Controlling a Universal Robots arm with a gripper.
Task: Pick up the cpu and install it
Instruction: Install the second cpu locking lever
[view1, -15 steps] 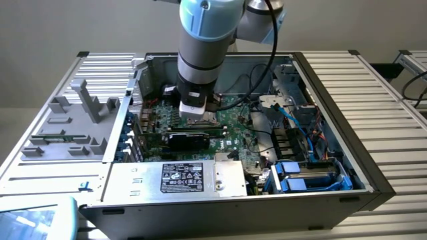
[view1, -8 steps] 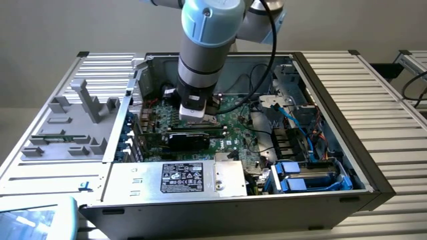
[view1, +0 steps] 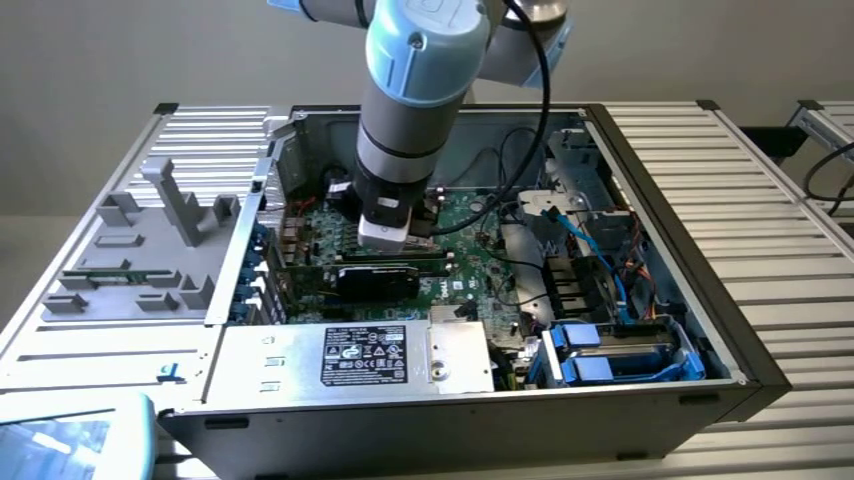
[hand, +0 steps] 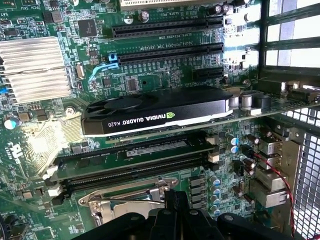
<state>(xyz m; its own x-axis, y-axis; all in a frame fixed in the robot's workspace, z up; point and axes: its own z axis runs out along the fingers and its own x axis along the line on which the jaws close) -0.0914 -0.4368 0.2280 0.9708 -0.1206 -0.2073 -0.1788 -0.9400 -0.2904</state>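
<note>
Presently gripper (hand: 172, 212) closed, holding nothing visible — low over the motherboard (view1: 467, 240), beside the graphics card (hand: 155, 115).

Plain grey wall (view1: 107, 60), ribbed metal table (view1: 774, 220)

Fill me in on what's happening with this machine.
A robot arm has reached down into an open computer case, its end effector shut just above the motherboard. It sits near the black graphics card and memory slots, over the metal socket latch. I can't tell if a cpu is held.
</note>
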